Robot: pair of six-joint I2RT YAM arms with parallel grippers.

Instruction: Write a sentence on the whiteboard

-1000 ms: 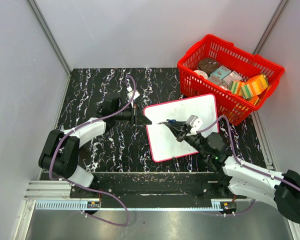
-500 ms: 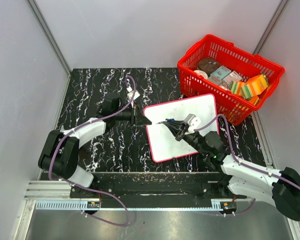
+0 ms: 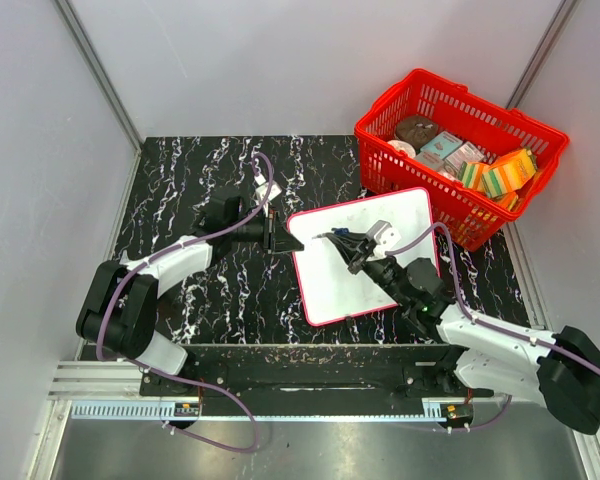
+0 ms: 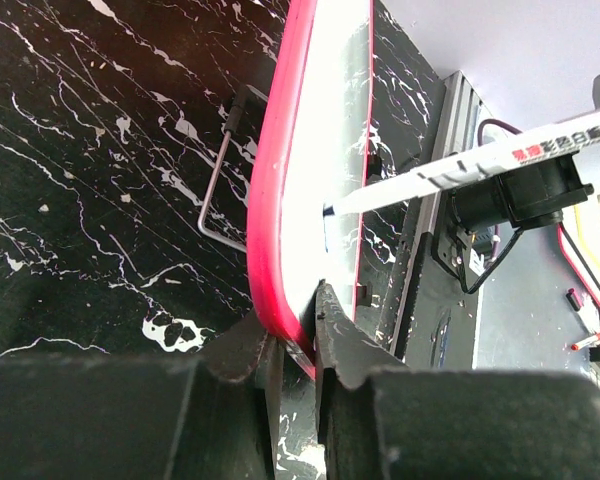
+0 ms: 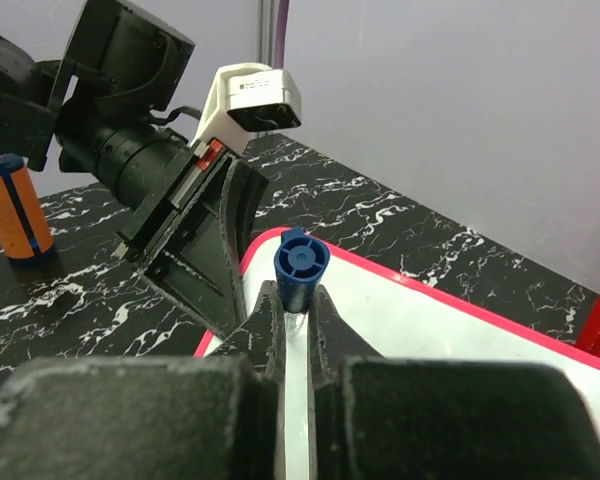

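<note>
Whiteboard (image 3: 355,285) is tilted up above the black marbled worktop (image 3: 200,180), sitting right between the 2 grippers. Left gripper (image 3: 290,242) is pinching the board's red rim at the corner closest to it. In the wrist view that gripper (image 4: 298,335) is clamping with 1 finger on each side of the rim.

Right gripper (image 3: 346,247) is squeezing down on a marker (image 3: 332,238) over the white face and aiming it toward the left gripper. From the left wrist, the marker (image 4: 460,165) is touching its tip to the board just past the left gripper's fingers. A thin dark stroke (image 4: 323,232) is showing under the tip, too small to read. The marker's blue end (image 5: 300,262) is poking up between the right gripper (image 5: 292,305) fingers.

Beyond the right gripper, a red basket (image 3: 410,180) of boxes is sitting just beside the board's far edge.
</note>
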